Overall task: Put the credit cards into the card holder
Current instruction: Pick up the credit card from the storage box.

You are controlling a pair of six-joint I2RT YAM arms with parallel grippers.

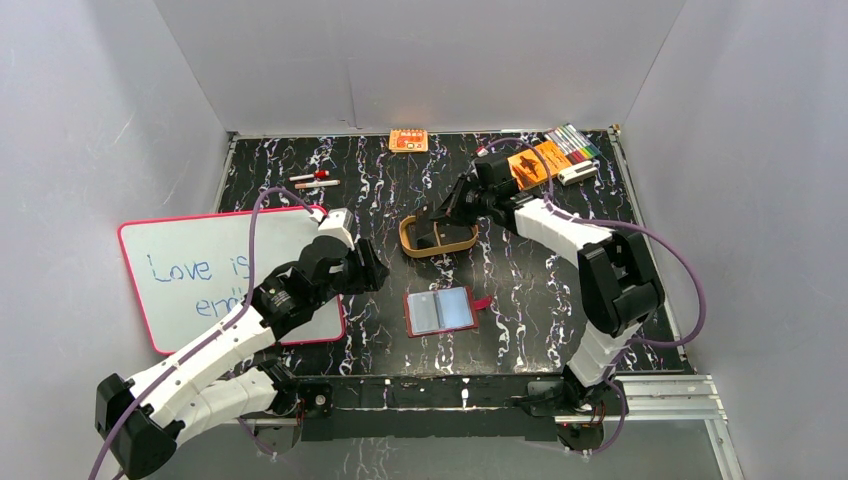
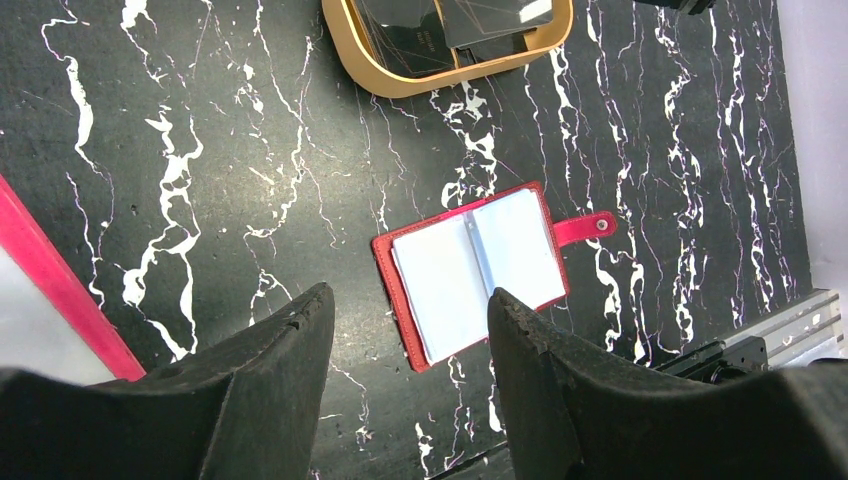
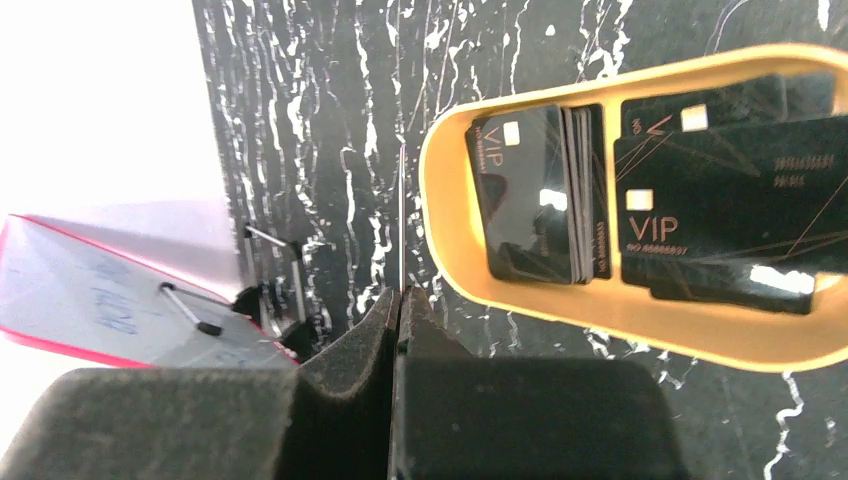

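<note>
Pinching, right gripper (image 3: 400, 296): jaws were seen pressed together on a thin card (image 3: 400, 215), viewed edge-on and standing up from the pads.
Right gripper place: held at the tray (image 1: 408, 238); in the wrist view the fingertips were seen just beside its rim.
Left gripper (image 2: 410, 300): jaws were seen apart, with nothing between them; held above the table (image 1: 560, 340), left of the wallet and by the whiteboard.
Wallet (image 1: 441, 311): laid open and flat on the table between the two arms, nearer the bases than the tray and apart from it; pale pockets faced up, red snap tab stuck out to the right.
Cards (image 3: 530, 195): dark, lettered VIP, seen inside the tray, a stack in each compartment either side of the divider.
Tray: tan oval, set mid-table.
Whiteboard (image 1: 190, 270): pink-framed, blue writing, laid over the table's left edge, partly covered by the left arm.
Far edge: orange packet (image 1: 408, 140); markers (image 1: 575, 140) at the right corner.
</note>
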